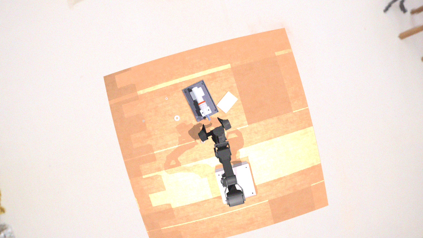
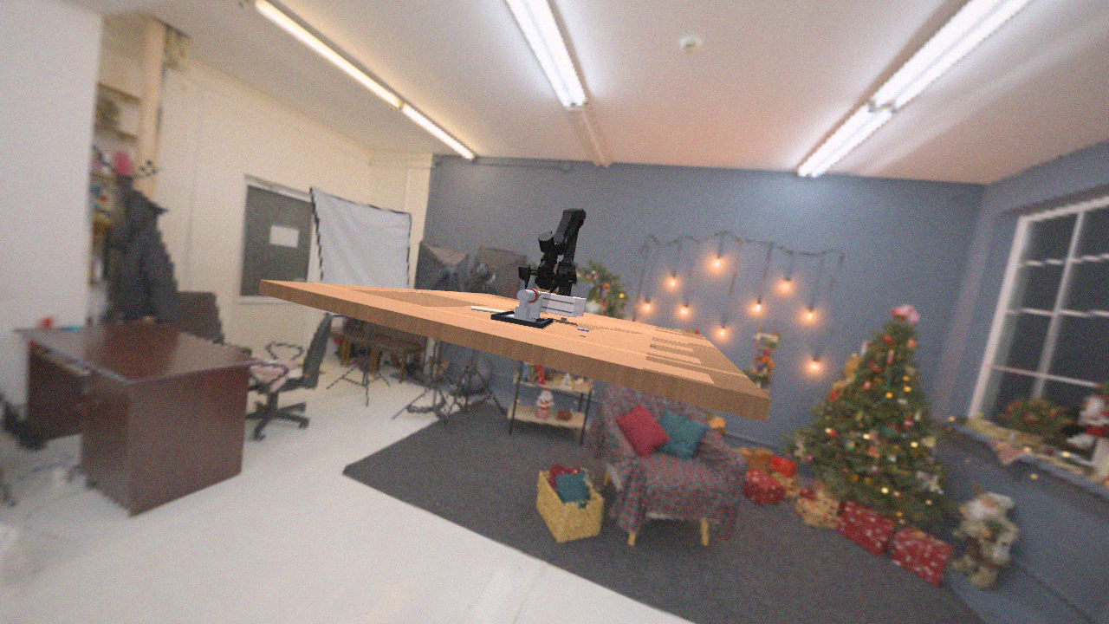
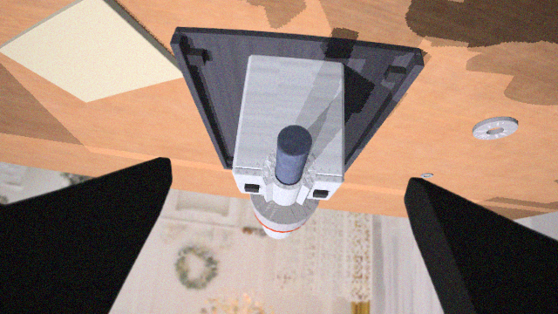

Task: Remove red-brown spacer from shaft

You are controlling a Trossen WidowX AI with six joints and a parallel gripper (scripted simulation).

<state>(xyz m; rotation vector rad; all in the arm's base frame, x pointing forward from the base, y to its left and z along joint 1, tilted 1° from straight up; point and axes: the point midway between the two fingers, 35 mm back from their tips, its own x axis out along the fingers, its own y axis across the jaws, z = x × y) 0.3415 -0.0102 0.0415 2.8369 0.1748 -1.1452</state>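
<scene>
My gripper (image 1: 210, 121) (image 3: 289, 179) is open and empty, its fingers spread wide on either side of the shaft's axis. The blue-grey shaft (image 1: 208, 118) (image 3: 294, 150) sticks out of the near white block (image 1: 205, 111) (image 3: 279, 83) toward me, between the fingers in the wrist view, touched by neither. The thin red-brown spacer (image 1: 201, 103) (image 3: 283, 231) sits on the assembly between the near block and the far white block (image 1: 198, 92). Pale rings lie beside it. The assembly stands in a dark tray (image 1: 210, 99) (image 3: 209, 87). The shaft inside the blocks is hidden.
A white plate (image 1: 227, 102) (image 3: 91, 57) lies beside the tray. A pale washer (image 1: 176, 118) (image 3: 495, 128) and small rings (image 1: 166, 98) (image 1: 143, 120) lie on the table on the tray's other side. Another ring lies beside the arm. The arm's white base (image 1: 248, 183) stands behind.
</scene>
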